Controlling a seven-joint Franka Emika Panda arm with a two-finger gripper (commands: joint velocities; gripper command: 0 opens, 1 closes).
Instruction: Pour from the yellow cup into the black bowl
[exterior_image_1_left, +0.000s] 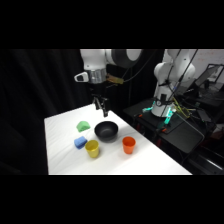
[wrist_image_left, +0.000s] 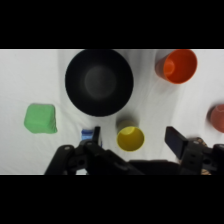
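Gripper (wrist_image_left: 134, 140) hangs spread wide and empty above small yellow plastic cup (wrist_image_left: 130, 138) standing upright beside round glossy black bowl (wrist_image_left: 99, 82).

— What lies around me?

— Black curtains (exterior_image_1_left: 45, 80) hang behind and to the left of my white table (exterior_image_1_left: 65, 155), all in darkness.

— And past the table's right edge?

— A dark stand (exterior_image_1_left: 170, 127) with a teal light (exterior_image_1_left: 167, 116) glowing on it.
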